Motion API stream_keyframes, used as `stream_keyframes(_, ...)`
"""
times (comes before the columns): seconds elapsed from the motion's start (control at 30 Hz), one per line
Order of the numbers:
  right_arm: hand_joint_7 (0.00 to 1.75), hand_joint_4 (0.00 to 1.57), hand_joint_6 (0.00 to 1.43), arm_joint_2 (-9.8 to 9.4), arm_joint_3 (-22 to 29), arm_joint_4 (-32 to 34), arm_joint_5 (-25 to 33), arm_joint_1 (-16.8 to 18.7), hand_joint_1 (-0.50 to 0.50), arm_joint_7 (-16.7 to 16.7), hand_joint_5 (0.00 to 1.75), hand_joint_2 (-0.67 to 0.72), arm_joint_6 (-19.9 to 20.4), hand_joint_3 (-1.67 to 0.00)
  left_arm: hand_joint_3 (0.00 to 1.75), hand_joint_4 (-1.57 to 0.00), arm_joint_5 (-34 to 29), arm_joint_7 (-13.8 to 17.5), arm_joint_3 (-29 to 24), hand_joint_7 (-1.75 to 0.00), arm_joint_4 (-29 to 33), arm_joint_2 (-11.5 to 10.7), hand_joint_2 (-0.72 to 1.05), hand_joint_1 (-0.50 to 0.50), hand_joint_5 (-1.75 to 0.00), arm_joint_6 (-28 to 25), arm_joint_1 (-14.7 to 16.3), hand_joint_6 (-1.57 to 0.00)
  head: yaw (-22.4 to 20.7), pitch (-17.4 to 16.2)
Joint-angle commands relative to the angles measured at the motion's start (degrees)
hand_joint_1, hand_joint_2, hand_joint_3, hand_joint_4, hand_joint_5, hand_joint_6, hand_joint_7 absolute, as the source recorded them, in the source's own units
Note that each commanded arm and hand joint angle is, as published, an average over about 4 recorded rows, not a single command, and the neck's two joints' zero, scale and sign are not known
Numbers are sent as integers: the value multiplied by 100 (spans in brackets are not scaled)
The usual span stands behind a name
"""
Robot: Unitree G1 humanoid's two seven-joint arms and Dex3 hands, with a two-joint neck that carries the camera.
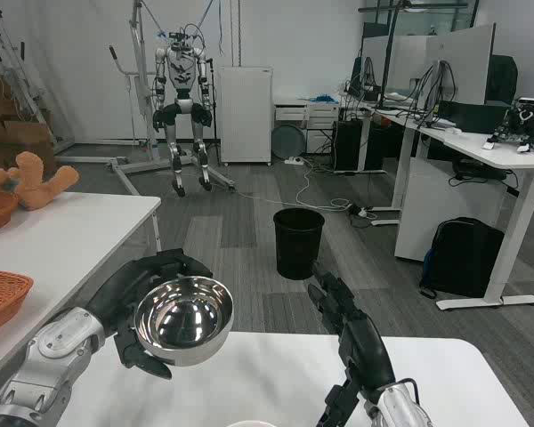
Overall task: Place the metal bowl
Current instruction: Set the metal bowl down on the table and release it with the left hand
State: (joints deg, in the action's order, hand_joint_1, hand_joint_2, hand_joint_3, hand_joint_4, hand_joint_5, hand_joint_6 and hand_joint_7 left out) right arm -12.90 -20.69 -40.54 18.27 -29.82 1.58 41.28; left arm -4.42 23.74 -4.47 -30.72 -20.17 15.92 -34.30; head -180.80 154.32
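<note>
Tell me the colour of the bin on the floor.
Black; the bin shows in the head view.

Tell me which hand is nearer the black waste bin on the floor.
Right. The right hand reaches up over the white table's far edge, just below and right of the black waste bin. The left hand, holding the shiny metal bowl, sits farther left of it.

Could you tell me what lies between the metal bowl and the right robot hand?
Only bare white table separates the metal bowl from the right robot hand, in the head view.

One metal bowl, two baskets, one bin, one backpack.
</note>
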Motion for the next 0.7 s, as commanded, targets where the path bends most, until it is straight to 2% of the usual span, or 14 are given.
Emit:
stream_keyframes(0.03, 0, 0, 0, -2, 165, -9, 54, -267, -43, 26, 0, 60, 143, 0, 96, -157, -82, -10, -54, -168, -40, 84, 7, -12, -175, 43, 26, -136, 28, -480)
stream_keyframes(0.1, 0, 0, 0, -2, 166, -22, 54, -272, -44, 26, 0, 60, 143, 0, 96, -157, -79, -12, -54, -168, -57, 84, 7, -12, -175, 43, 20, -136, 20, -297)
stream_keyframes(0.53, 0, 0, 0, -2, 162, -101, 54, -332, -43, 26, 0, 63, 143, 0, 96, -157, -77, -56, -54, -168, -231, 84, 7, -12, -175, 124, -15, -136, 0, -356)
stream_keyframes(0.7, 0, 0, 0, -2, 162, -143, 54, -358, -42, 26, 0, 63, 143, 0, 89, -157, -66, -89, -54, -168, -413, 84, 7, -12, -175, 197, -15, -136, -12, -398)
